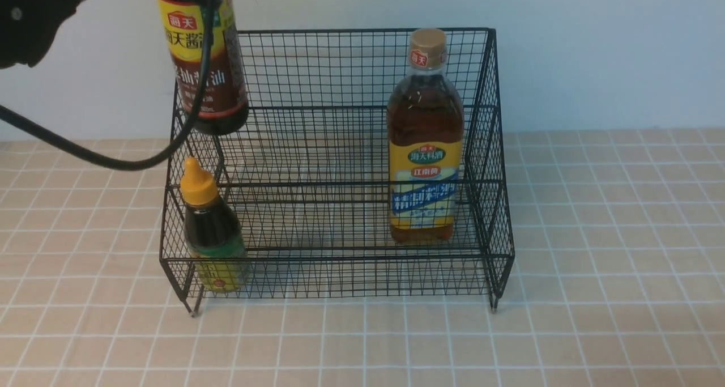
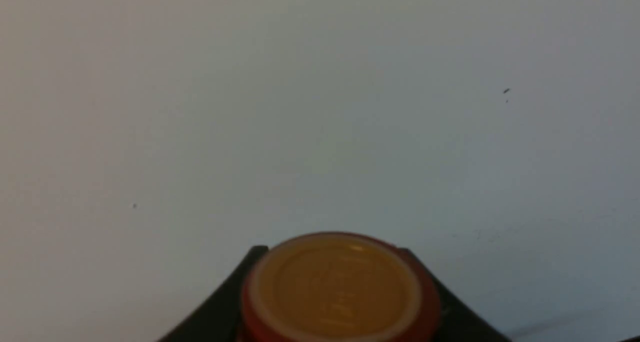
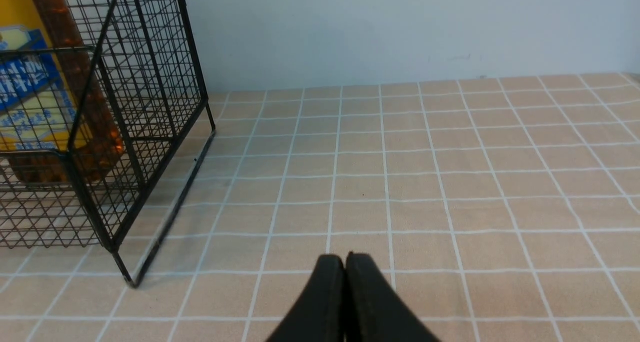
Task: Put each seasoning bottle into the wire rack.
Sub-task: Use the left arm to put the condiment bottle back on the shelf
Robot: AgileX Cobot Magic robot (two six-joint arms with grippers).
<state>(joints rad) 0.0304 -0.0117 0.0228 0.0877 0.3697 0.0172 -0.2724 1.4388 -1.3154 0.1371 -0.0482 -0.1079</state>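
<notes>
Two bottles in: the tall amber bottle stands near the right end of the wire rack; the small dark bottle with the yellow nozzle stands in the front left corner.
Third bottle: the dark bottle hangs in the air above the rack's back left corner, not touching the shelf.
Left gripper: the left gripper is clamped on the dark bottle near its top; the left wrist view shows the cap between the two black sides.
Right gripper: the right gripper has its tips pressed together and holds nothing; it sits low over the table, to the right of the rack.
What could go wrong: the bottle's bottom could bump the rack's left side wire or back rail on the way down, because it hangs so close to them. That could tip it or push the rack. It could also knock the small bottle just below and in front.
Which way it points: the dark bottle's long side runs up and down, cap up, bottom down, leaning only a little.
</notes>
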